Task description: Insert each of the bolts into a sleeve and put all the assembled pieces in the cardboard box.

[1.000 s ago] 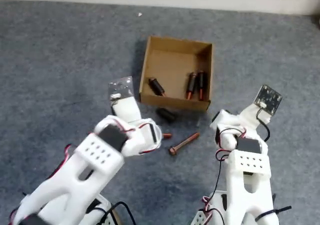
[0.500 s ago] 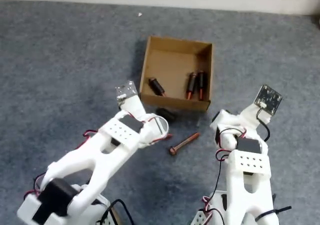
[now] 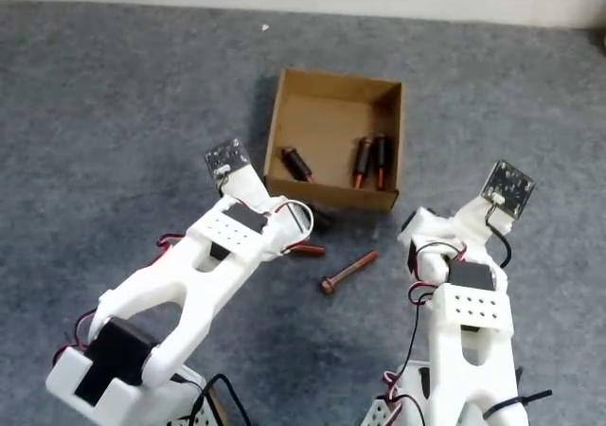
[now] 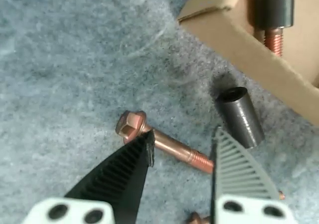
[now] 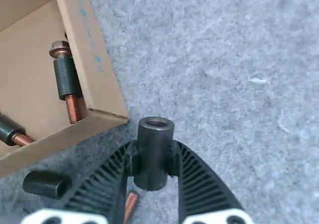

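My left pincer (image 4: 183, 140) stands open astride a bolt (image 4: 167, 145) just outside the box (image 4: 234, 42), beside a loose sleeve (image 4: 239, 115); my right pincer (image 5: 152, 155) clamps another sleeve (image 5: 155, 134) upright near the box's corner. Stiff, smooth, likely to roll, the bolt seems best pinched mid-shank.

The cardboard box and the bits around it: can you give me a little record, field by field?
Cardboard box: three sleeved bolts inside
Left gripper: open, astride a loose bolt on the carpet
Right gripper: shut on an empty sleeve
Also loose: second bolt; second sleeve beside the box
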